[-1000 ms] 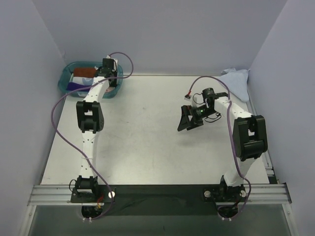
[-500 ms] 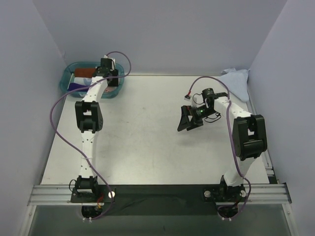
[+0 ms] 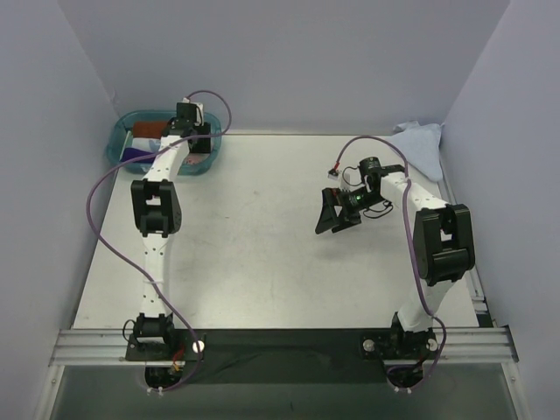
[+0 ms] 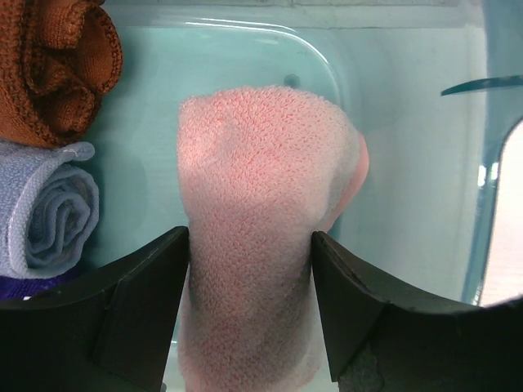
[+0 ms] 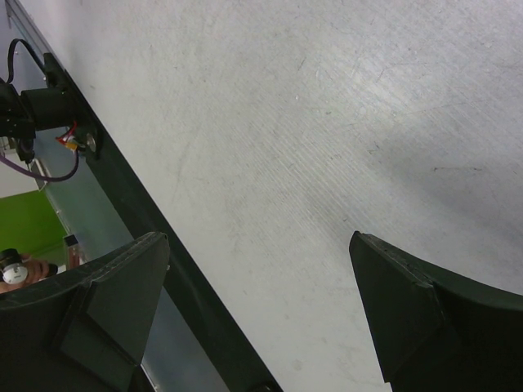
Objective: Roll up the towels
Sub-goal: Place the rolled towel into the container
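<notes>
A pale pink towel, rolled into a stubby cylinder, lies on the floor of the teal tub. My left gripper reaches over the tub at the far left. Its jaws stand open on either side of the pink roll, and the fingers just brush its sides. A light blue towel lies crumpled in the table's far right corner. My right gripper hovers open over the bare table right of centre, with nothing between its fingers.
Beside the pink roll the tub holds a brown rolled cloth, a pale blue-grey rolled cloth and a bit of purple cloth. Walls close in the table on three sides. A metal rail runs along the near edge.
My left gripper's jaws have widened around the pink roll, and the left wrist has shifted slightly left over the tub. The right arm has not moved.
</notes>
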Controlling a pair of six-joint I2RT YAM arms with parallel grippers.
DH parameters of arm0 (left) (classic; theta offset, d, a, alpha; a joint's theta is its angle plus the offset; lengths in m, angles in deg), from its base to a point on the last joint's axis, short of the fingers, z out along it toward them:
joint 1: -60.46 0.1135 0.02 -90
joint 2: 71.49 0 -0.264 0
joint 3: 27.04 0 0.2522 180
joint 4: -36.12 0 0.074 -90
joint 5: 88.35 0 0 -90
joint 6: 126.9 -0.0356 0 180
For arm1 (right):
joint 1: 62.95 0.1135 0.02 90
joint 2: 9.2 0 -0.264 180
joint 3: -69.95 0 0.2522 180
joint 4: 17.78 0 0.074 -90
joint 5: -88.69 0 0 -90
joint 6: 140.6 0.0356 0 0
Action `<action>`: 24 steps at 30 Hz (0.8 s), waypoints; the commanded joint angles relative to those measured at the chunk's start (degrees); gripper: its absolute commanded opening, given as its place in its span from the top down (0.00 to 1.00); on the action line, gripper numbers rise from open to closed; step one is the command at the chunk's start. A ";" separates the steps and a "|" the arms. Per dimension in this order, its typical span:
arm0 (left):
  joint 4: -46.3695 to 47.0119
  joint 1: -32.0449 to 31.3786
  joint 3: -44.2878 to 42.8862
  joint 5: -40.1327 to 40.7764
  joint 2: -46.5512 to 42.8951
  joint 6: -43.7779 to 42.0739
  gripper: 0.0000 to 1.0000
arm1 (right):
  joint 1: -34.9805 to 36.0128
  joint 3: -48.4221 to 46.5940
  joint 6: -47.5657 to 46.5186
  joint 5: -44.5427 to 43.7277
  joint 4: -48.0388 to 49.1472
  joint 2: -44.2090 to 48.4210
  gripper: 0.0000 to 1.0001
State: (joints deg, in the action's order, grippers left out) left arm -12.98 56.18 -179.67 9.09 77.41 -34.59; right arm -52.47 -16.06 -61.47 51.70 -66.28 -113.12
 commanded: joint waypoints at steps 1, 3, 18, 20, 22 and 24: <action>2.55 0.05 0.18 -2.43 -6.43 0.42 0.28 | -0.11 -0.88 -0.02 1.65 -1.82 -0.23 0.00; 2.55 0.05 0.00 -2.61 -6.78 0.16 0.26 | -0.20 -0.88 -0.02 1.74 -1.73 -0.14 0.00; 2.46 -0.03 0.09 -3.13 -12.40 -3.97 0.11 | -1.42 -5.61 -0.20 -3.87 -1.91 1.17 0.00; 2.46 -0.12 1.92 -5.06 -15.65 -5.63 0.04 | -2.65 -9.21 0.06 -7.12 -1.73 1.61 0.00; 2.37 -0.99 3.77 -7.16 -19.85 -7.92 0.03 | -5.99 -14.29 0.59 -12.65 -1.82 1.18 0.00; 2.37 -1.96 7.79 -7.44 -23.20 -11.96 0.03 | -8.62 -18.08 0.77 -19.13 -1.91 0.13 0.02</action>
State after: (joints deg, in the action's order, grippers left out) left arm -13.00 55.77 -174.58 4.70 63.85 -40.82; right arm -56.78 -27.40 -61.19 43.05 -67.20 -113.14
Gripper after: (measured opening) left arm 0.972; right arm 0.989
